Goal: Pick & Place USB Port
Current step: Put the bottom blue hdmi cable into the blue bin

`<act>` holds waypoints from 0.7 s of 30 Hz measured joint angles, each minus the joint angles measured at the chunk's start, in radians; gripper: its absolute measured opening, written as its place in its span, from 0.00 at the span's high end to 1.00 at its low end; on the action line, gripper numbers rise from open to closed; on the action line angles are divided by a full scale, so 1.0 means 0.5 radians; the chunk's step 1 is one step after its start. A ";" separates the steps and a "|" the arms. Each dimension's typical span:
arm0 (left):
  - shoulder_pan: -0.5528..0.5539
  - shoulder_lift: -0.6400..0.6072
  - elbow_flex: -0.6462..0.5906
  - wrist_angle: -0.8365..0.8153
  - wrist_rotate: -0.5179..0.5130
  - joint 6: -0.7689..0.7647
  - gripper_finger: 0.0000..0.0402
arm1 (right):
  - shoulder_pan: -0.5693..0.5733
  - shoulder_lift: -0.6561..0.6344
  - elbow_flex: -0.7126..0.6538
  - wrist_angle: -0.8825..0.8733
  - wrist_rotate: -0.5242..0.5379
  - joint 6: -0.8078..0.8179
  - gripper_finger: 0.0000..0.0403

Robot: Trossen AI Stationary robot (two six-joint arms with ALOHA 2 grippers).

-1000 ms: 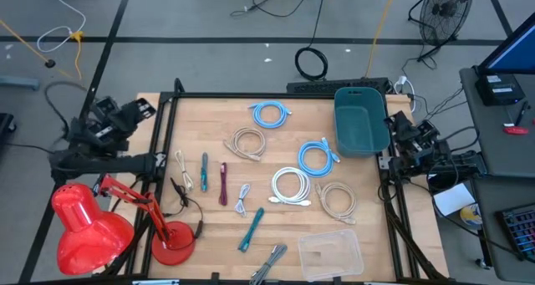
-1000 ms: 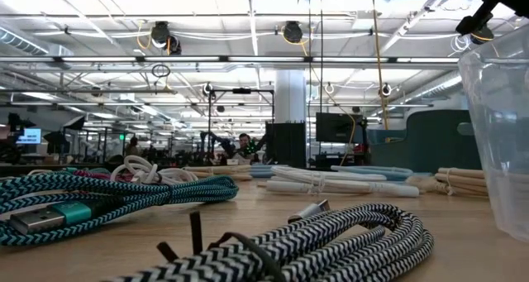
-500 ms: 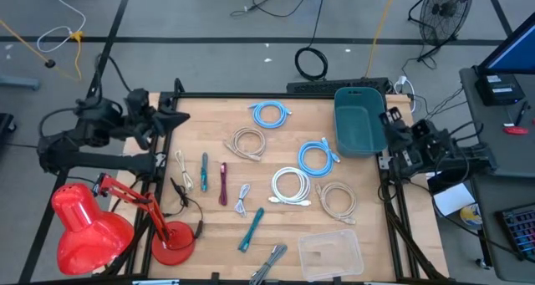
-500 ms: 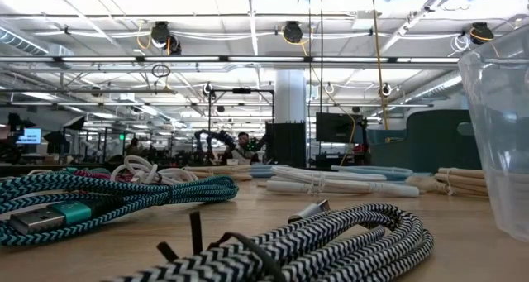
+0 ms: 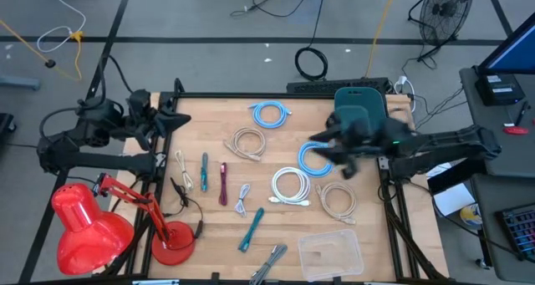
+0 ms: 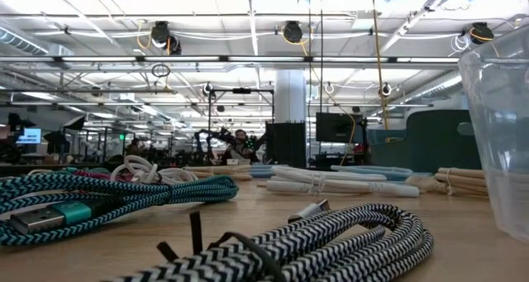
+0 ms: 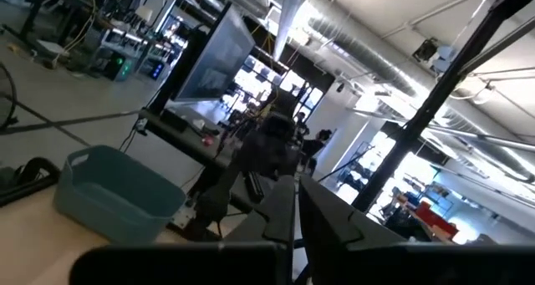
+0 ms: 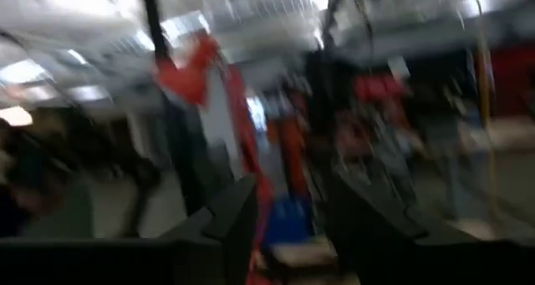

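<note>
Several coiled and straight USB cables lie on the wooden table [image 5: 209, 226]. Among them are a blue coil [image 5: 316, 157], a white coil [image 5: 290, 186] and a teal braided cable [image 6: 124, 195] with a USB plug [image 6: 37, 219]. I cannot single out a USB port apart from such plugs. My right gripper [image 5: 324, 151] hangs over the blue coil, blurred by motion. In the right wrist view its fingers [image 8: 226, 222] stand apart and nothing shows between them. At the table's back left corner my left gripper [image 5: 174, 118] is shut and holds nothing; its fingers [image 7: 284, 214] are pressed together.
A teal bin [image 5: 359, 118] stands at the back right, and a clear plastic container [image 5: 330, 253] at the front right. A red desk lamp [image 5: 84, 226] is at the front left. A black-and-white braided cable [image 6: 331, 232] lies nearest the low camera.
My right arm has swung from the table's right edge in over the blue coil and its fingers have opened. The left arm dipped slightly and reached forward earlier, then held still.
</note>
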 joint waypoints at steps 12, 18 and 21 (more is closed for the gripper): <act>0.000 -0.001 0.000 -0.139 0.000 -0.039 0.95 | -0.120 0.243 0.283 -1.857 0.565 0.165 0.52; -0.001 0.003 0.000 -0.164 -0.004 -0.032 0.95 | -0.120 0.424 0.316 -2.061 0.281 0.183 0.52; -0.001 0.004 0.000 -0.200 -0.006 -0.017 0.95 | -0.093 0.546 0.316 -2.075 0.208 0.141 0.52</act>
